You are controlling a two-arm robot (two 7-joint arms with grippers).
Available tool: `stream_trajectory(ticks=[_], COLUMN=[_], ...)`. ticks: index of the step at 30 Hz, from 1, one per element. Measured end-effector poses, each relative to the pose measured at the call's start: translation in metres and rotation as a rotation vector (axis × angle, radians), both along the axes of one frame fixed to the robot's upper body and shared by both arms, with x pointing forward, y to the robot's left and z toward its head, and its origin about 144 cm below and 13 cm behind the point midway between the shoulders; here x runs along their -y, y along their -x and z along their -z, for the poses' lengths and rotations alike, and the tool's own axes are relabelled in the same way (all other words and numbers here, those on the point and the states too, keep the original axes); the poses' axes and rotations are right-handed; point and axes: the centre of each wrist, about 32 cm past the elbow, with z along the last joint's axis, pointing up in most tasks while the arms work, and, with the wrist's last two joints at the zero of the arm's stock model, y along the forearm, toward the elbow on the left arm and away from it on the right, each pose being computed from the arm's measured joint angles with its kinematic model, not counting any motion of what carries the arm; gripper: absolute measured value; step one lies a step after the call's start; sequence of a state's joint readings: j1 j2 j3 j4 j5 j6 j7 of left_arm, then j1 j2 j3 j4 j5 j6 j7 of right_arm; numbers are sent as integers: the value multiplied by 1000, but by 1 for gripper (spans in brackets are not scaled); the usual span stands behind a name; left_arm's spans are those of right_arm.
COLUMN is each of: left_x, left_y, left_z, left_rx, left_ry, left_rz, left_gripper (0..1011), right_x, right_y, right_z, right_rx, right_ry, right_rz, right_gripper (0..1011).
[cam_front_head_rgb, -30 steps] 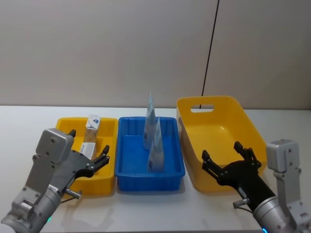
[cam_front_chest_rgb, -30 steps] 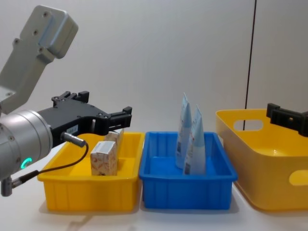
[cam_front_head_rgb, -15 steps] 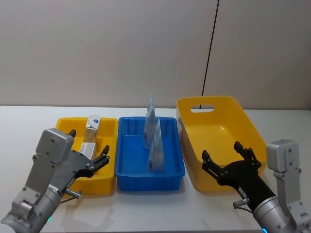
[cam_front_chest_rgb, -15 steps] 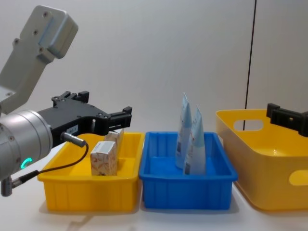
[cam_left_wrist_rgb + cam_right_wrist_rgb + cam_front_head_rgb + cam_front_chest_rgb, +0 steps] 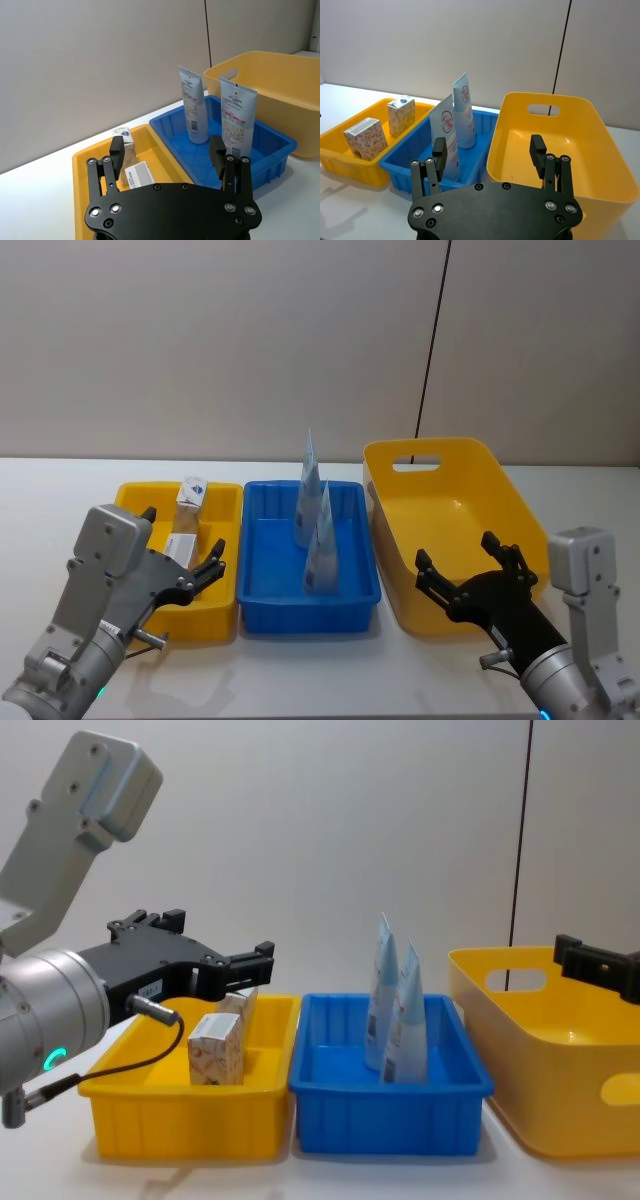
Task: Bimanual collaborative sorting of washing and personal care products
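Nothing has moved: left hand [image 5: 166, 150] and right hand [image 5: 488, 145] remain wide open, empty.

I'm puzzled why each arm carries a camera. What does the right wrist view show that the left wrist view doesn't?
Right wrist view: the tubes' red-logo fronts, leaf print on both boxes, the yellow basket's floor. Left wrist view: the tubes' barcoded backs, one box's white printed top. Shared: two upright tubes in the blue tray, boxes in the yellow tray, and an open gripper in front: right gripper, left gripper.

Yellow tray [image 5: 205, 623], blue tray [image 5: 310, 619] — yellow basket [image 5: 497, 495]
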State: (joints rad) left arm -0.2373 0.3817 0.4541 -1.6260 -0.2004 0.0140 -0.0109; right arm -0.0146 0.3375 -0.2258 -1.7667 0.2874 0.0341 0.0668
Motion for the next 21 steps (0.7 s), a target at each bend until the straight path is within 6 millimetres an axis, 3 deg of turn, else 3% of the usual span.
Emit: stream_trajectory(ticks=[21], left_x=[-7], left_y=[-25], left_z=[-6], left_rx=[-96], left_ry=[15], left_rz=[-24], left_gripper=[1001], right_x=[0], right_y=[0], right_z=[0], right_rx=[0], right_ry=[0], right_rz=[0], right_gripper=[1000])
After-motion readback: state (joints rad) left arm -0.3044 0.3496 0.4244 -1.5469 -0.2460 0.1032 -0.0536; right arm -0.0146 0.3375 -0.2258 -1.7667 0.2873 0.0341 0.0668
